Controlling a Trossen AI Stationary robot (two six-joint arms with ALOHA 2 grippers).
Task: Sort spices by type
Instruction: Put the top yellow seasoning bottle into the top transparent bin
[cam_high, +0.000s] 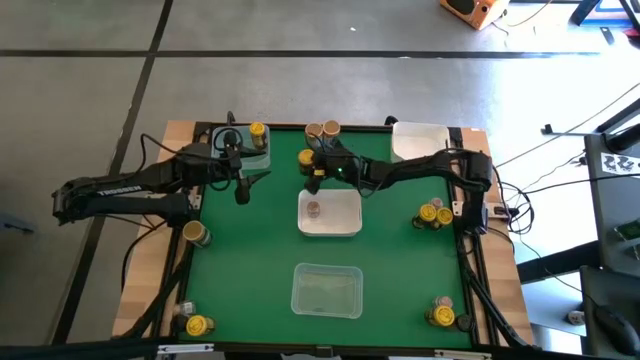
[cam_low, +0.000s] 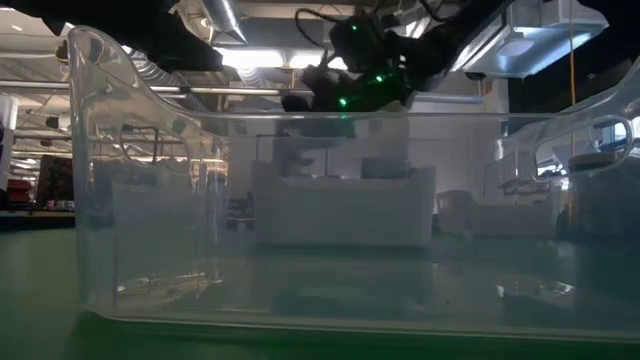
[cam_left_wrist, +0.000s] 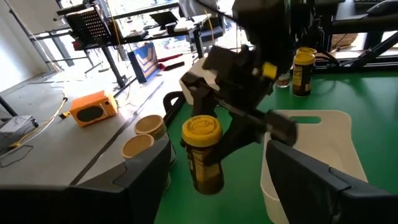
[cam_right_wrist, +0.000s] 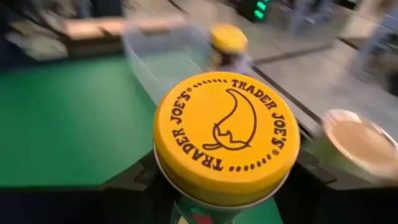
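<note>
The right gripper (cam_high: 312, 172) is clenched around a yellow-lidded spice jar (cam_right_wrist: 226, 138), one dark finger on each side of the jar just under its lid. The lid reads "TRADER JOE'S" twice around its rim, with a chili pepper drawing in the middle. The jar is held in the air, its lid facing roughly up, over the far half of the green table (cam_high: 240, 270). Just beyond the fingers stand two tan-lidded jars (cam_left_wrist: 144, 135), side by side. On the near side of the gripper lies a white bin (cam_high: 345, 212) with one small jar in it.

The left gripper (cam_high: 240, 190) hovers off to one side, its fingers apart and grasping nothing, next to a clear bin (cam_high: 262, 160) that holds another yellow-lidded jar (cam_high: 257, 130).
</note>
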